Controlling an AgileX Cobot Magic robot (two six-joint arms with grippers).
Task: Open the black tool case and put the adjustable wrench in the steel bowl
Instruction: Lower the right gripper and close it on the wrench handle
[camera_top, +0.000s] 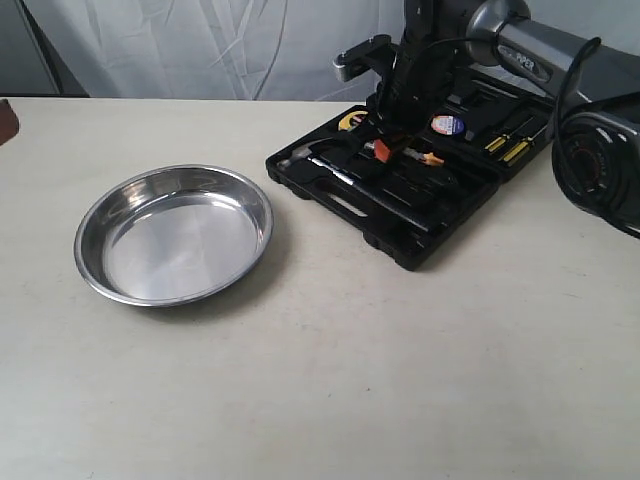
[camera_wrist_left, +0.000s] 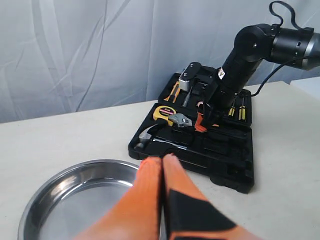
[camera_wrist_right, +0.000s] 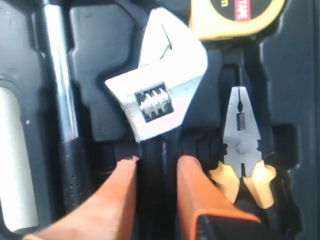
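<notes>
Straddling the wrench (camera_wrist_right: 162, 95) handle at a narrow gap, perhaps pinching it, the right gripper (camera_wrist_right: 157, 167) could slip off or snag the pliers (camera_wrist_right: 242, 150).

Remote operator's feeds: my exterior camera looks down from above the near edge of the pale tabletop (camera_top: 400, 400) toward the white draped backdrop (camera_top: 200, 50) behind the far edge. It is wide enough to hold the shiny round stainless-steel bowl (camera_top: 175, 235) left of centre and the open black plastic tool case (camera_top: 400, 240) by the far right corner.

My left wrist camera sits low over the bowl, facing that corner past the orange-fingered left gripper (camera_wrist_left: 162, 165). It shares the bowl, the case and the black right arm (camera_wrist_left: 250, 50) with the exterior view.

My right wrist camera hangs very close over the case, facing down on the silver-headed, black-handled adjustable wrench (camera_wrist_right: 162, 95), the yellow tape measure (camera_wrist_right: 235, 15) and grey pliers with yellow-orange grips (camera_wrist_right: 242, 135). All three views catch the tape measure.
</notes>
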